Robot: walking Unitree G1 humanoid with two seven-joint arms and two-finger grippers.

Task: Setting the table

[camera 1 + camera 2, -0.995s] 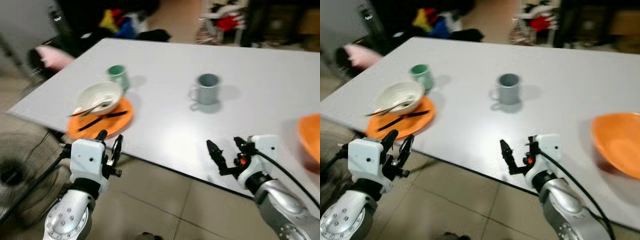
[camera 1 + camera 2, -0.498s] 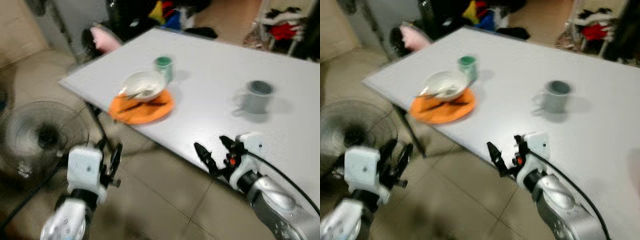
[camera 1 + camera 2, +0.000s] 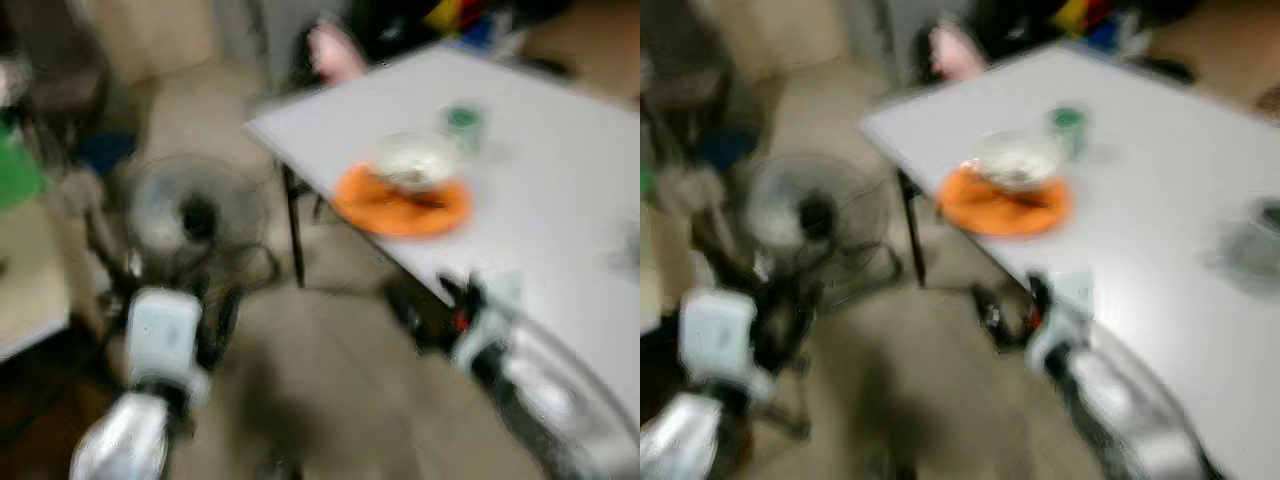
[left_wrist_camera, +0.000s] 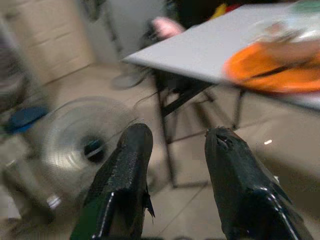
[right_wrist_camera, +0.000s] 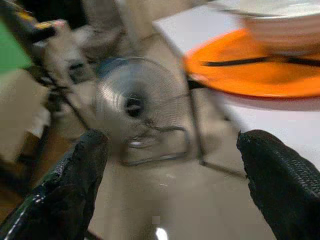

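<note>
Black fingers come nearest: our left gripper [image 4: 175, 170] hangs parted and empty over the tile floor [image 3: 330, 400], and our right gripper [image 5: 170, 180] gapes wide with nothing held, both low, likely because we're walking. Beyond stands a floor fan [image 3: 195, 215]. Farther off, the orange plate [image 3: 1005, 205] carries a white bowl [image 3: 1018, 160] near the grey table [image 3: 1140, 150] corner, a green cup [image 3: 1068, 122] just behind.

My left gripper [image 4: 175, 145] held low, fingers parted. My right gripper [image 5: 172, 165] forward, fingers spread wide.
</note>
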